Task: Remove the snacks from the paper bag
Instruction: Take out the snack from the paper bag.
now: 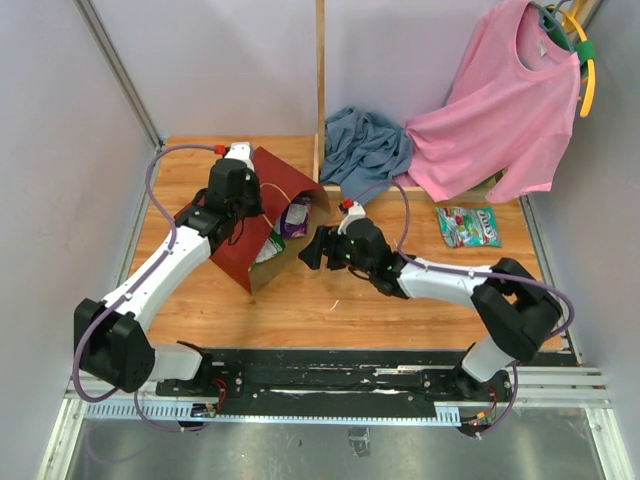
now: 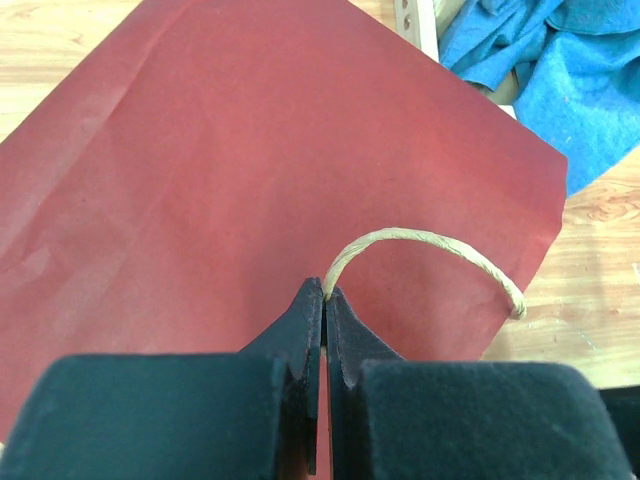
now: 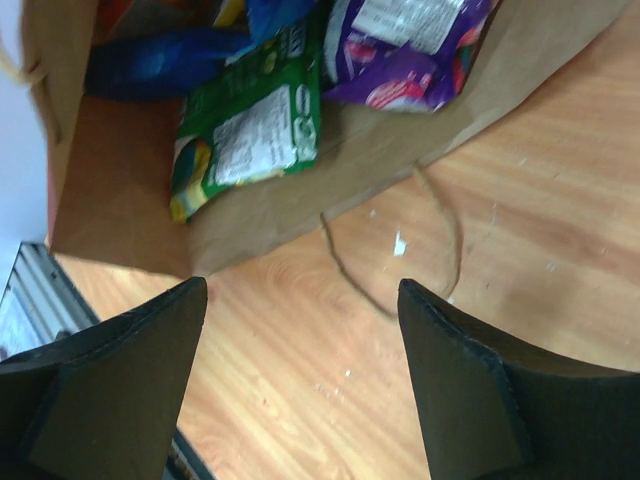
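We start with the tabletop (image 1: 300, 310), and on it the paper bag (image 1: 283, 177) lies on its side. Its closed bottom is away to the far left. Its mouth gapes toward the right and slightly toward us, so the bag's long axis runs on a diagonal straight at the right arm.

That makes the right arm the nearer one for the reach. The right pincer (image 3: 302, 290) hovers low, just beside the lip of the mouth, jaws spread wide and gripping nothing. The snacks lie ahead of it, past the kraft lip.

The left pincer (image 2: 325, 300) sits above the bag's red upper wall, clenched on the cord handle (image 2: 430, 245), and we judge it is holding the mouth up.

Inside, a blue packet (image 3: 160, 60) sits deepest. A purple packet (image 3: 410, 50) lies to one side of the opening. The green packet (image 3: 250, 130) is closest to the lip, lying flat with its label side up. Its long axis seems to run along the lip, not into the bag, though the angle leaves us unsure. If so, the open jaws need to straddle its short side.

One loose packet (image 1: 468, 226) already rests well apart on the right.
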Controlling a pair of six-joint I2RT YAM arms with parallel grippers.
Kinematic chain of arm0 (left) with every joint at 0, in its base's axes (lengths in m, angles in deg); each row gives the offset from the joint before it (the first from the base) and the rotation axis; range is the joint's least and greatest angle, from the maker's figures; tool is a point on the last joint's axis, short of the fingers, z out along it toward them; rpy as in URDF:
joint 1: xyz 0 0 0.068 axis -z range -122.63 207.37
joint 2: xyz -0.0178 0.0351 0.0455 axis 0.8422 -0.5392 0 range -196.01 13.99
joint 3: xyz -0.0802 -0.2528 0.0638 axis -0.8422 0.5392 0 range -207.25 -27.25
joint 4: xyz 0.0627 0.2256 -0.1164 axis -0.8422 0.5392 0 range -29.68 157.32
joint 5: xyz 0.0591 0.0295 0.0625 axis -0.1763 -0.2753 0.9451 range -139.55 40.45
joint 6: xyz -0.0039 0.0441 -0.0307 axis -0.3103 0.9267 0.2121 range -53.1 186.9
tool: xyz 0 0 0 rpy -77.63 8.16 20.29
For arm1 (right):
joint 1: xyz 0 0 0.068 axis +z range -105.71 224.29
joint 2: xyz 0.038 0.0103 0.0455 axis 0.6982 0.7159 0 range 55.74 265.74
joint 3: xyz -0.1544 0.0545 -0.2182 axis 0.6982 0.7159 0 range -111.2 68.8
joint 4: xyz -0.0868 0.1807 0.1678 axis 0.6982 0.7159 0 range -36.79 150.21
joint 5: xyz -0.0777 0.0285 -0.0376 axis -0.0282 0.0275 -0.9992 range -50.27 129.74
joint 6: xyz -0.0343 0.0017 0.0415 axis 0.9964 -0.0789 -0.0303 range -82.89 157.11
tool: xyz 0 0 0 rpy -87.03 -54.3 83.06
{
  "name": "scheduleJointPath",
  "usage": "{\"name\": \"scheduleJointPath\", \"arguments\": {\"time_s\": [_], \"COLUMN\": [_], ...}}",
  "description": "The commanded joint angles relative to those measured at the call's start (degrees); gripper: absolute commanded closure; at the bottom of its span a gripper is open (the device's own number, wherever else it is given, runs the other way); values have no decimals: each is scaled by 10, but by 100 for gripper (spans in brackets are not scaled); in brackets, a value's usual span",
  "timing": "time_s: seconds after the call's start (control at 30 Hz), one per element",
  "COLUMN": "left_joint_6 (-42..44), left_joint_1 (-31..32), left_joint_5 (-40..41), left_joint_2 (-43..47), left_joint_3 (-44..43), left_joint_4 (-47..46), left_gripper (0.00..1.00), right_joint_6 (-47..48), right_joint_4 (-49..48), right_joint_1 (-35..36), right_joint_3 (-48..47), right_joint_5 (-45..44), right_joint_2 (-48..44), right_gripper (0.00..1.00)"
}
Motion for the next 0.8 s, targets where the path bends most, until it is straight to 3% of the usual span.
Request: {"name": "scheduleJointPath", "arguments": {"time_s": [0.0,0.17,0.33,0.77], "left_joint_6": [-20,-93,-95,-108], "left_joint_1": [0,0,0,0], "left_joint_5": [48,25,3,-54], "left_joint_2": [5,38,39,16], "left_joint_3": [-9,46,47,38], "left_joint_4": [-13,-51,-54,-55], "left_gripper": [100,99,99,99], "right_joint_6": [2,-9,-21,-27], "right_joint_4": [9,-12,-38,-94], "right_joint_1": [-22,-25,-44,-71], "right_joint_3": [-51,-99,-146,-206], "right_joint_5": [-3,-7,-8,-22], "right_joint_2": [47,124,196,286], "right_gripper": [24,35,47,44]}}
